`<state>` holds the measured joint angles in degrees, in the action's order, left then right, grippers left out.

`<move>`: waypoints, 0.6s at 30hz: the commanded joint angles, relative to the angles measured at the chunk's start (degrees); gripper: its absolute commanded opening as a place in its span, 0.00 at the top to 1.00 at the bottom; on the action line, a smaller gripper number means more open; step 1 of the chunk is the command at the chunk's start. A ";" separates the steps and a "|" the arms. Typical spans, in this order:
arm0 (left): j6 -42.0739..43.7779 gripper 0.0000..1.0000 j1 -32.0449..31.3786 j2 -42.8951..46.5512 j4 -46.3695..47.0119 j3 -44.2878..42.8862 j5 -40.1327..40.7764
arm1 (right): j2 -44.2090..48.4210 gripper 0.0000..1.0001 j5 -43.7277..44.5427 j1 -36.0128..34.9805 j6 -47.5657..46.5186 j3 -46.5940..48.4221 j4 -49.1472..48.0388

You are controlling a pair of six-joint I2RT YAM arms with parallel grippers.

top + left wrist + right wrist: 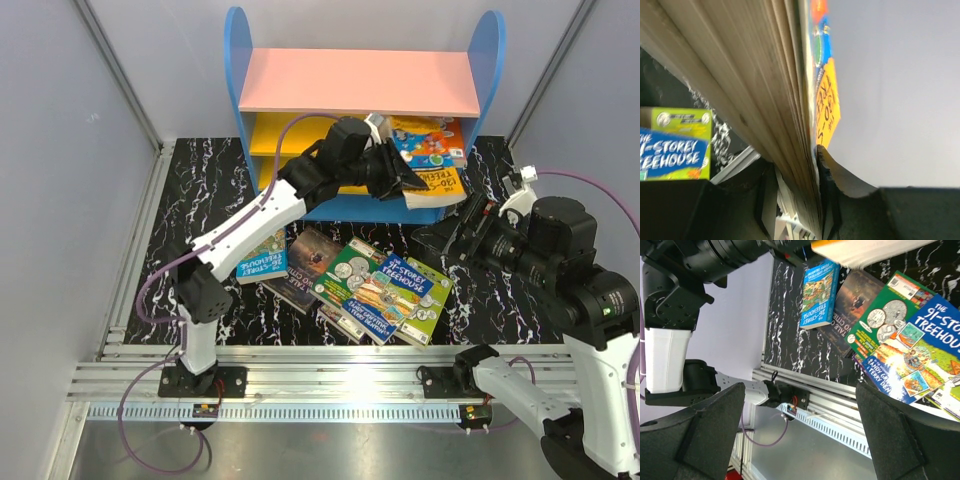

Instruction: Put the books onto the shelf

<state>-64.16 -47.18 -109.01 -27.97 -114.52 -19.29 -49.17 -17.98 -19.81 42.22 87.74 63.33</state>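
Note:
My left gripper (pixel 404 180) is shut on an orange Treehouse book (pixel 437 165), held tilted at the right front of the shelf (pixel 358 80), which has blue sides and a pink top. In the left wrist view the fingers (pixel 827 192) clamp the book's page block (pixel 765 90). On the table lie a blue 26-storey book (pixel 263 256), a dark brown book (pixel 311 262), a green coin book (pixel 351 272) and a blue 91-storey book (pixel 407 280) over a lime book (pixel 432 310). My right gripper (pixel 463 236) hovers open to the right of the pile, holding nothing (pixel 800 440).
The aluminium rail (pixel 330 365) runs along the near table edge with both arm bases on it. Grey walls (pixel 60 150) close in the left and right sides. The left arm (pixel 250 225) stretches diagonally over the black marbled mat (pixel 200 190).

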 commanded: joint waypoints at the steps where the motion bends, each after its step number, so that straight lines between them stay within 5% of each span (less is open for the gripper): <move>1: 2.64 0.99 2.61 -4.88 8.28 -8.95 0.57 | -0.23 0.00 3.91 0.13 -0.38 1.03 0.91; 10: 1.23 0.82 5.87 -10.17 9.95 -10.64 -5.06 | -4.62 0.00 15.59 0.13 -0.21 1.90 -1.35; 18: -0.08 0.71 7.10 -10.52 12.93 -10.20 -7.86 | -9.36 0.10 23.16 1.44 4.45 0.68 -7.77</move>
<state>-61.63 -43.86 -117.80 -22.76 -122.67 -24.36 -57.47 -0.23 -19.51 43.90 87.81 60.60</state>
